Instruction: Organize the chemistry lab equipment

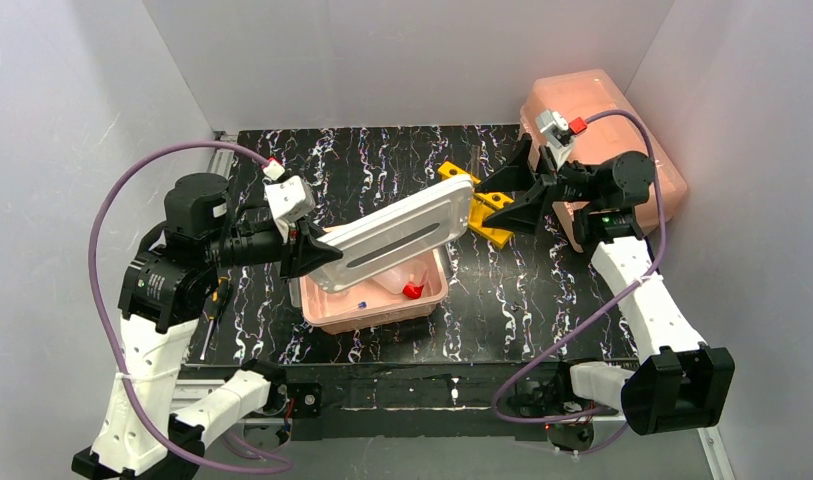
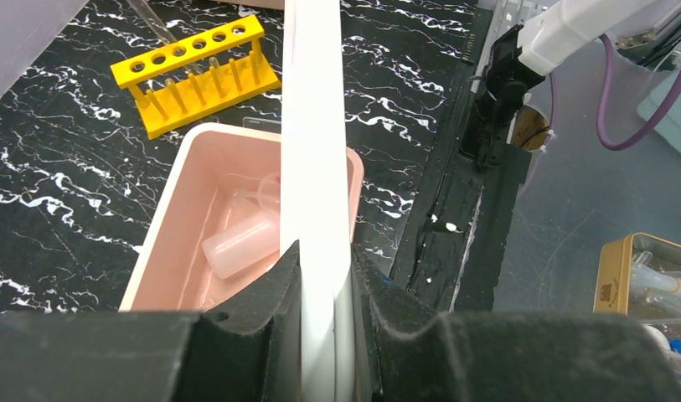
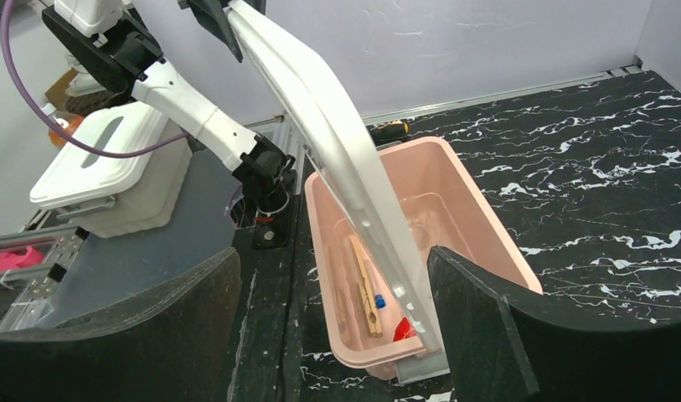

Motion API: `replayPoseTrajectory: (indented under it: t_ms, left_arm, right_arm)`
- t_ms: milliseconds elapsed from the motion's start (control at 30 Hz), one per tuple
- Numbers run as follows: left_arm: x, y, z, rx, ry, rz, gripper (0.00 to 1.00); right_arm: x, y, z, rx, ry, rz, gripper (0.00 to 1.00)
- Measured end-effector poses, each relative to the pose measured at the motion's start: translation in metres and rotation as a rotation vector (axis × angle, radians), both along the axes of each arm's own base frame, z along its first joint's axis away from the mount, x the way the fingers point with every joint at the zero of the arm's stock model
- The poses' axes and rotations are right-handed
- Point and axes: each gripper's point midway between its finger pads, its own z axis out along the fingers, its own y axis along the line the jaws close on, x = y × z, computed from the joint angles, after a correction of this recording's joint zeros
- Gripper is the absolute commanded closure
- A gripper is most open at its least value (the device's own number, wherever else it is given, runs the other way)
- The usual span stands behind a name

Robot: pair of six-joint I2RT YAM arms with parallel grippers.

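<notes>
My left gripper is shut on one end of the white rectangular lid and holds it tilted over the pink tub. The clamped lid rises between the fingers in the left wrist view. In the tub lie the translucent bottle with its red cap, clear glassware, a wooden clip and a small blue cap. My right gripper is open, its jaws spread either side of the lid's far end. The yellow rack lies behind the tub.
A second pink tub sits at the back right corner behind the right arm. A screwdriver lies by the left arm near the table's left edge. A white-lidded box stands off the table.
</notes>
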Motion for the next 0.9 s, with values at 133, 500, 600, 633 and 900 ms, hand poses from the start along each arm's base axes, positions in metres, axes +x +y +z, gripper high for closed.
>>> replayPoseTrajectory:
  t_ms: [133,500,600,633,900]
  left_arm:
    - [0.000,-0.002,-0.001,-0.003,0.013,-0.016,1.00]
    - [-0.005,-0.003,0.002,-0.018,0.020,-0.023,0.99]
    - [-0.003,-0.002,0.001,-0.015,0.023,-0.013,0.98]
    - [-0.003,-0.002,0.000,-0.013,0.024,-0.010,0.97]
    - [0.012,0.007,-0.019,0.024,0.043,0.095,0.66]
  right_arm:
    - [0.004,0.005,-0.006,-0.003,0.011,0.017,0.15]
    - [0.004,0.032,-0.024,-0.019,0.110,0.112,0.39]
    - [-0.002,0.042,-0.028,-0.024,0.131,0.153,0.52]
    - [-0.002,0.044,-0.028,-0.023,0.140,0.155,0.55]
    - [0.004,0.048,-0.039,-0.017,0.211,0.134,0.88]
